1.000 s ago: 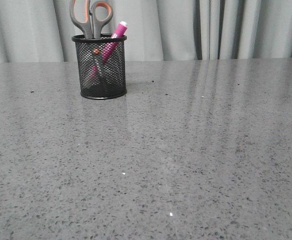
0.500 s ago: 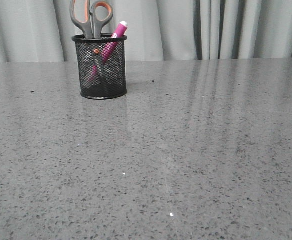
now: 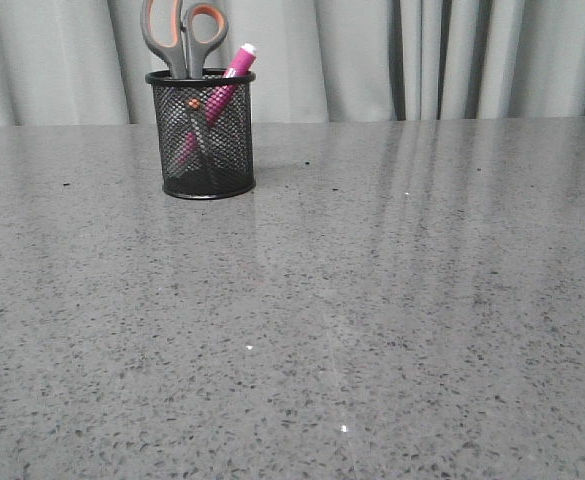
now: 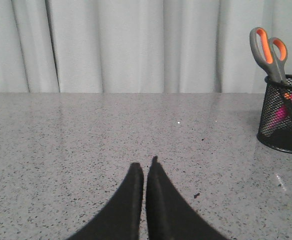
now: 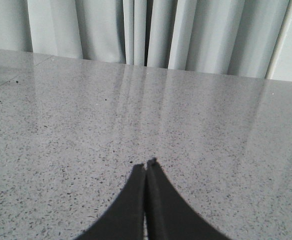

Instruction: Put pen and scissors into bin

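The black wire-mesh bin (image 3: 207,135) stands upright at the far left of the table. The scissors (image 3: 180,35) stand in it, blades down, grey and orange handles sticking out above the rim. The magenta pen (image 3: 234,65) leans in the bin, its white end above the rim. The left wrist view shows the bin (image 4: 284,112), scissors (image 4: 268,47) and pen (image 4: 288,107) off to the side and farther away. My left gripper (image 4: 145,163) is shut and empty, low over the table. My right gripper (image 5: 146,164) is shut and empty over bare table. Neither gripper shows in the front view.
The grey speckled table (image 3: 372,300) ends at grey curtains (image 3: 422,50) along its far edge. A small dark speck (image 4: 196,195) lies on the table near my left gripper.
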Robot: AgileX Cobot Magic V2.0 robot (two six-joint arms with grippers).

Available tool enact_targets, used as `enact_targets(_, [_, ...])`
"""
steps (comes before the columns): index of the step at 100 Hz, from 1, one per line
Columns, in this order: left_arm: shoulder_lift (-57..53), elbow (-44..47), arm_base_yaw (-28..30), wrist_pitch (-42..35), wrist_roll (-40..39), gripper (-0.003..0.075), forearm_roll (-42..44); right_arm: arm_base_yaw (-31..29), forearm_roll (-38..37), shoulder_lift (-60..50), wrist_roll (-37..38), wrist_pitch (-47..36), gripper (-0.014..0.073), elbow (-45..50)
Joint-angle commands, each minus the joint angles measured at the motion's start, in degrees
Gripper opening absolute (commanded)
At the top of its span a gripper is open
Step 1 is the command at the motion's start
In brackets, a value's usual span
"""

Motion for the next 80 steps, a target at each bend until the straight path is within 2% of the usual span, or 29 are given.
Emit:
enact_targets(1, [-1.82,2.54,0.13,-4.39,-0.53,-0.0019,-0.58,0.8,-0.89,-1.13,0.26,-3.41,-0.0071,0.86])
enact_targets(15, [-1.82,2.54,0.13,-4.39,-0.53,-0.0019,-0.58,2.73,-1.0,-1.13,0.26,-1.63,-0.0071,0.86])
enact_targets(80, [-1.82,2.54,0.13,-4.39,-0.53,-0.0019,-0.58,2.73,-1.43,-1.13,0.26,-1.63,-0.0071,0.86])
